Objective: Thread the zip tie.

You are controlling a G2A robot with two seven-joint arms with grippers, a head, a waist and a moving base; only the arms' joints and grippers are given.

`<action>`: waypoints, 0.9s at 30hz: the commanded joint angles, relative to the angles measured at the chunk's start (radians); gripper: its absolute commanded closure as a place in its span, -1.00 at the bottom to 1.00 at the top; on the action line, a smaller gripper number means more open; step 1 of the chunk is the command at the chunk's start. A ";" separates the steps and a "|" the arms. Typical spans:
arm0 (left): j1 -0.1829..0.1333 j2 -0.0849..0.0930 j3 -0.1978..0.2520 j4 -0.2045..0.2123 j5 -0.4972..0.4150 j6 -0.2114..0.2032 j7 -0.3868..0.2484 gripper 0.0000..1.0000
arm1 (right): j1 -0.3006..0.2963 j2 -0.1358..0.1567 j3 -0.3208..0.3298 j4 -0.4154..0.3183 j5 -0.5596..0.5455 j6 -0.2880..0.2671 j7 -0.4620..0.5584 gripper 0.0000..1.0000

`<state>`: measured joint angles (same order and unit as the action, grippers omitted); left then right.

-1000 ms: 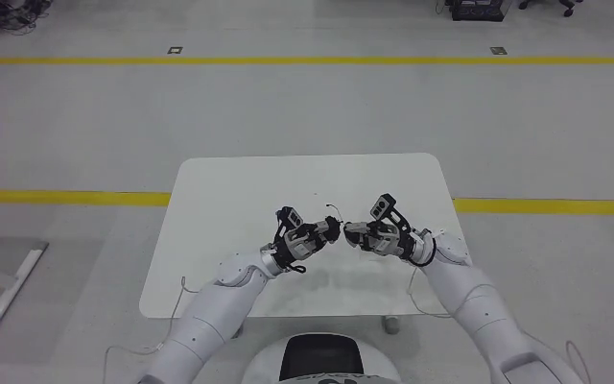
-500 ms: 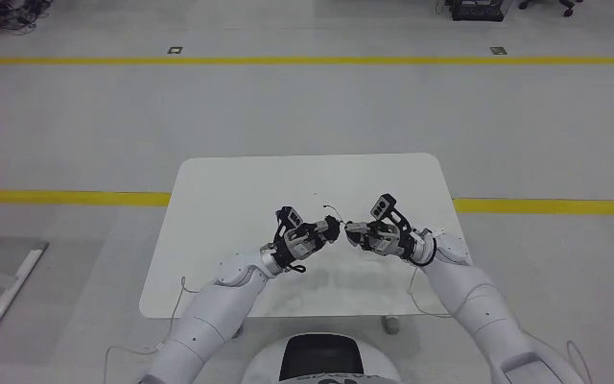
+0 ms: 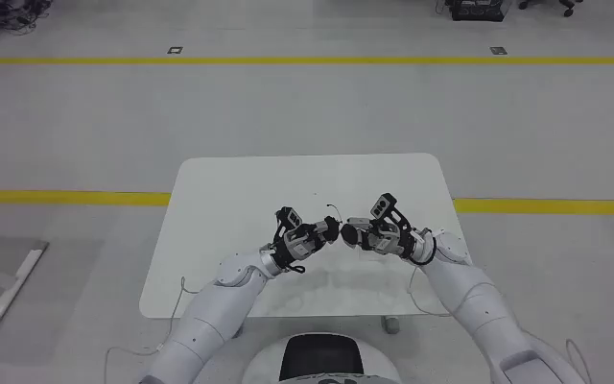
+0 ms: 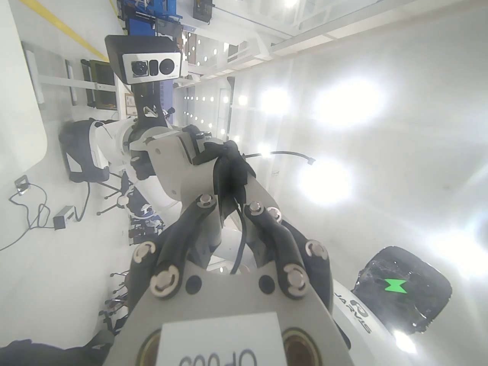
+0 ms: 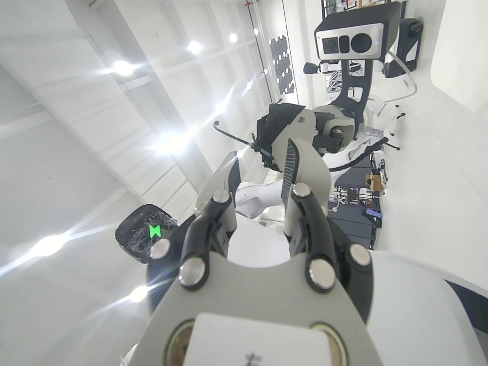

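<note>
Zip tie: thin, black, held in the air over the middle of the table. In the top view its free end arcs toward 12 o'clock. Left gripper is clamped on the strap. Right gripper sits just beside it at 3 o'clock, fingers spread, grasping nothing.
</note>
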<state>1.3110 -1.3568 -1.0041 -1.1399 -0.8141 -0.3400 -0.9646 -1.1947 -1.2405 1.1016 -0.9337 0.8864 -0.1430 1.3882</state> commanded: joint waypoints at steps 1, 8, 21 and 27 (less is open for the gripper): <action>0.001 0.000 0.000 0.000 0.001 0.000 0.000 1.00 | 0.002 -0.001 -0.001 0.004 0.002 -0.001 0.000 0.70; 0.004 -0.001 -0.003 0.000 0.002 0.000 0.001 1.00 | 0.005 -0.003 -0.003 0.013 0.001 -0.003 0.001 0.98; 0.006 -0.003 -0.007 0.001 0.003 0.000 -0.002 1.00 | 0.008 -0.005 -0.001 0.022 -0.002 -0.002 -0.002 1.00; 0.006 -0.003 -0.007 0.002 0.002 0.000 -0.002 1.00 | 0.010 -0.007 0.000 0.027 -0.001 -0.001 -0.009 1.00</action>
<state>1.3168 -1.3601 -1.0115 -1.1380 -0.8114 -0.3400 -0.9667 -1.1848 -1.2471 1.1012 -0.9069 0.8853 -0.1442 1.3800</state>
